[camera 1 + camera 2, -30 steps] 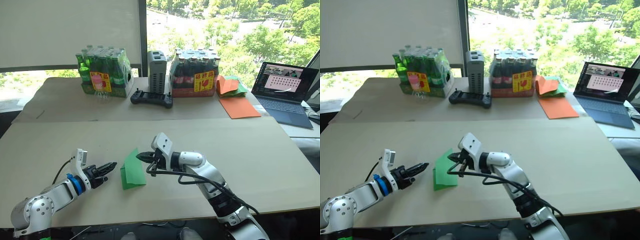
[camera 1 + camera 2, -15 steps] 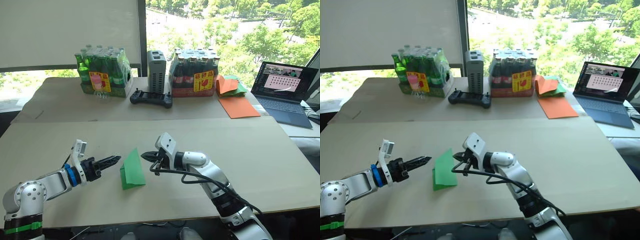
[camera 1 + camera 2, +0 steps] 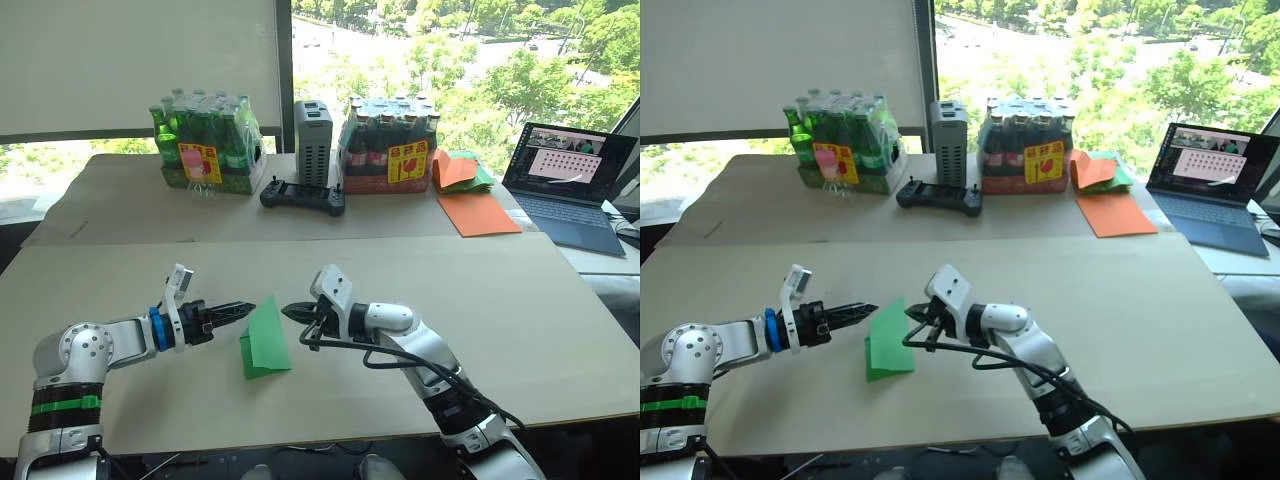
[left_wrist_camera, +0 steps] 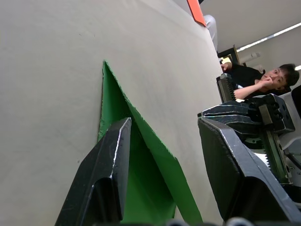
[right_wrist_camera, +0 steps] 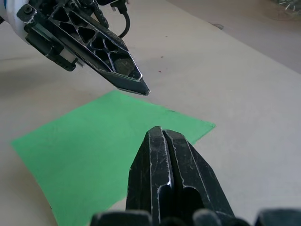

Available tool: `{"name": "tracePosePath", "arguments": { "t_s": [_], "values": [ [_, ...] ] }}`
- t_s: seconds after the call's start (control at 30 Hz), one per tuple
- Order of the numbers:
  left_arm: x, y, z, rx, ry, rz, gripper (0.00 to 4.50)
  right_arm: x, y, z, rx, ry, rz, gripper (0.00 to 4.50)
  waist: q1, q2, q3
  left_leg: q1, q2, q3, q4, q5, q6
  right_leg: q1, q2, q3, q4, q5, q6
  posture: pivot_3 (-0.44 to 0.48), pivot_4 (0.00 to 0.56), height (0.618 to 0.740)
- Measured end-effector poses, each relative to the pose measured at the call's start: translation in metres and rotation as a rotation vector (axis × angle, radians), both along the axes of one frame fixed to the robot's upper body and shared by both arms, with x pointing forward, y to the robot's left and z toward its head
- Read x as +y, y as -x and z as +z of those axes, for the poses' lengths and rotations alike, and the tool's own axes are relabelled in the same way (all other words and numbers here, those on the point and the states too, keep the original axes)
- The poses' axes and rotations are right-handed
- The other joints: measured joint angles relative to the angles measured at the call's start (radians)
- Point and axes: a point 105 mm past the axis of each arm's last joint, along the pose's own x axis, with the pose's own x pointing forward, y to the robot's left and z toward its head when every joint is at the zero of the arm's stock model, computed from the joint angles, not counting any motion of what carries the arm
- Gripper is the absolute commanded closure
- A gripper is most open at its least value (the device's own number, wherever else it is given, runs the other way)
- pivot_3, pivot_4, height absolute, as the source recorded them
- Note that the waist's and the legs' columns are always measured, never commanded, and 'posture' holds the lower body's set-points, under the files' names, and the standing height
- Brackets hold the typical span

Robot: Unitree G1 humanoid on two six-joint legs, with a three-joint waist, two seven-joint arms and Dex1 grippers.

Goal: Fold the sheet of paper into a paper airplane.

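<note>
No text can be read with certainty anywhere in these views. The pack of green bottles (image 3: 205, 145) and the pack of dark bottles (image 3: 390, 145) at the far side of the tabletop (image 3: 520, 300) each carry a yellow and red label (image 3: 201, 163) with large characters, but the characters are too small to make out. The laptop (image 3: 566, 186) at the right edge shows a screen with rows of small marks, and these cannot be read either.
</note>
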Motion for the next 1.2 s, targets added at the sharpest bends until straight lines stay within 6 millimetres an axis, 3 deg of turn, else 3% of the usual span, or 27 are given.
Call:
{"name": "tracePosePath", "arguments": {
  "t_s": [0.4,0.67,0.93,1.2],
  "values": [
    [-0.014,-0.007,-0.014,0.036,-0.029,-0.06,2.11,-0.004,0.003,-0.001,0.007,0.003,-0.028,4.5,0.003,0.0,0.0,0.0,0.0,0.0,0.0,0.0,0.0,0.0,0.0,0.0,0.0,0.0,0.0,0.0,0.15,0.727],
    [-0.018,-0.018,-0.017,0.041,-0.003,-0.01,4.46,-0.005,0.003,-0.001,0.002,0.002,-0.039,4.5,0.0,0.0,0.0,-0.001,0.0,0.0,0.0,0.0,0.0,0.0,0.0,0.0,0.0,0.0,0.0,0.0,0.15,0.727],
    [-0.027,-0.013,-0.012,0.037,0.031,0.011,4.46,-0.005,0.003,0.0,0.002,0.0,-0.039,4.5,0.002,0.0,0.0,-0.001,0.0,-0.001,0.0,0.0,0.0,0.0,0.0,0.0,0.0,0.0,0.0,0.0,0.15,0.727],
    [-0.024,-0.031,-0.012,0.018,0.074,0.264,4.46,-0.004,0.003,0.001,0.001,-0.005,-0.038,4.5,0.003,0.0,0.0,-0.001,-0.001,-0.001,0.0,0.0,0.0,0.0,-0.001,0.0,0.0,0.0,0.0,0.0,0.15,0.727]
  ]
}}
